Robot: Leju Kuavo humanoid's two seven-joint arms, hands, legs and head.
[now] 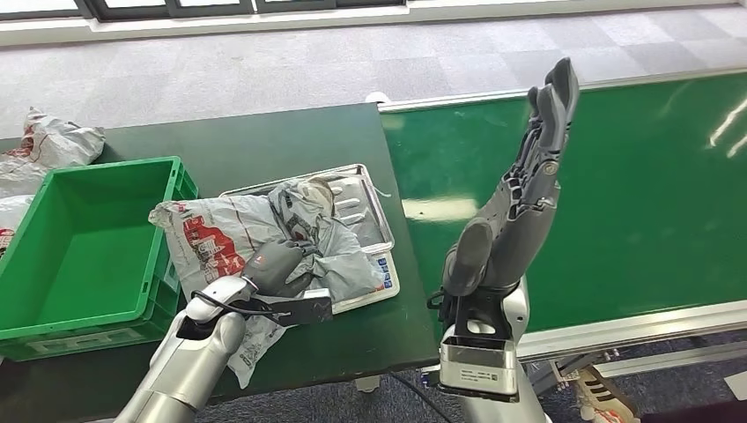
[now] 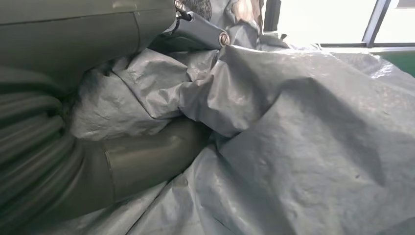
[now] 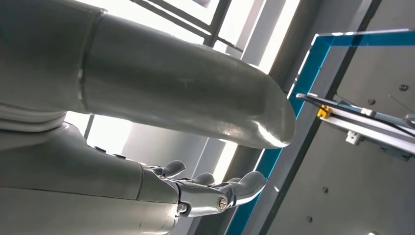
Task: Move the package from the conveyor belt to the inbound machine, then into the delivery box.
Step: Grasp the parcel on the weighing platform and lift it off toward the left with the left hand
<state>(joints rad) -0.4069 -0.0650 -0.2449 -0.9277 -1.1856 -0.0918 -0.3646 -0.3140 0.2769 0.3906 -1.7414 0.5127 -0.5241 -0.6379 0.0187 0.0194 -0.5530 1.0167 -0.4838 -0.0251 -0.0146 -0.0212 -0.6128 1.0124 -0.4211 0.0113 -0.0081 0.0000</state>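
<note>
Now, the scene line by line, places given as on a clock face of the head view.

Package: a grey plastic mail bag with red print, crumpled, a little to 9 o'clock of the middle. It lies across the metal tray and hangs over the edge of the surface toward 6 o'clock. It is not on the belt and not in the box.

Left hand: the left hand lies on top of the package with its fingers curled into the grey film and grips it. In the left wrist view the thumb presses under a fold of the package and a dark finger lies over it.

Right hand: the right hand is raised above the belt with the fingers straight and together, pointing to 12 o'clock. It holds nothing and is open. In the right wrist view the fingers are slightly bent and touch nothing.

Metal tray: a silver tray lies on the dark green surface, partly under the package.

Delivery box: a green plastic box stands at 9 o'clock, just beside the package; one corner of the bag touches its rim.

Conveyor belt: the green belt runs at 3 o'clock, just beside the surface.

Other bags: more grey bags lie at 10 o'clock, behind the box.
</note>
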